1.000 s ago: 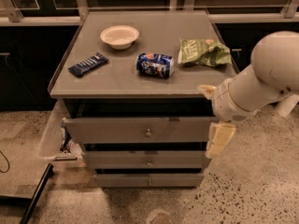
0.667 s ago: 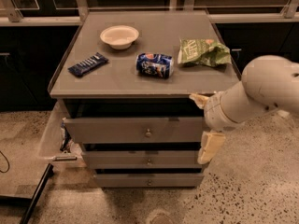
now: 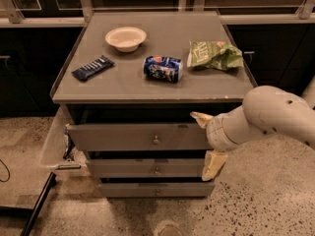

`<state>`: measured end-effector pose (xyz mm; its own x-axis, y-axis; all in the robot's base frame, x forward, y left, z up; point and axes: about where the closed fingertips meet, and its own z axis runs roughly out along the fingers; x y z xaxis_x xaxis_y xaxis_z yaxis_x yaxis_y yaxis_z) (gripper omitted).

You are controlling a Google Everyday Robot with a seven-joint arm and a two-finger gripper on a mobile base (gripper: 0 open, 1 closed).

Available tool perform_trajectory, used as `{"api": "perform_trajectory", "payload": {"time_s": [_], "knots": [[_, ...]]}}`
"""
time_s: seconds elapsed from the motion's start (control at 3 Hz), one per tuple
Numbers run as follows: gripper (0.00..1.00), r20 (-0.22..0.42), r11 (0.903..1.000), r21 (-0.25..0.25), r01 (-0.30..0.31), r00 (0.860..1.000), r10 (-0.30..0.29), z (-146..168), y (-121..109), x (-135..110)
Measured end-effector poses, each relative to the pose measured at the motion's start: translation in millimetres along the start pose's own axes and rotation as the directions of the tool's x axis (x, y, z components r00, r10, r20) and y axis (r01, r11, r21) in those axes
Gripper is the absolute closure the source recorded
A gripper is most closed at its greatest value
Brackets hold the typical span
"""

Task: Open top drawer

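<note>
The top drawer [image 3: 133, 137] is the wide grey front just under the counter top, with a small round metal knob [image 3: 156, 140] at its centre. A dark gap shows above it. My gripper [image 3: 207, 141] is at the right end of this drawer front, well right of the knob. It is open: one cream finger [image 3: 201, 118] points over the front's top edge and the other finger [image 3: 214, 164] hangs below its bottom edge. The thick white arm [image 3: 268, 114] comes in from the right.
On the grey counter top [image 3: 123, 87] lie a white bowl [image 3: 126, 37], a dark snack bar [image 3: 92, 67], a blue can [image 3: 163, 68] on its side and a green chip bag [image 3: 214, 55]. Two narrower drawers [image 3: 147, 168] sit below. A pale panel [image 3: 53, 144] stands at the left.
My arm and gripper have moved left, from beside the cabinet's right edge onto the right end of the top drawer front. The drawers and counter items have not moved.
</note>
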<state>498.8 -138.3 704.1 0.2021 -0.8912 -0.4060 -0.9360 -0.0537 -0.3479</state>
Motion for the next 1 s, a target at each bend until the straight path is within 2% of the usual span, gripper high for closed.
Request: {"api": "perform_trajectory", "payload": {"time_s": [0.33,0.67,1.0], "knots": [[0.0,0.006,0.9999,-0.006,-0.013,1.0,0.013,4,-1,4],[0.0,0.011,0.999,-0.008,-0.044,0.999,0.044,22,-11,20],[0.0,0.021,0.9988,-0.008,-0.048,0.999,0.048,40,-23,34]]}}
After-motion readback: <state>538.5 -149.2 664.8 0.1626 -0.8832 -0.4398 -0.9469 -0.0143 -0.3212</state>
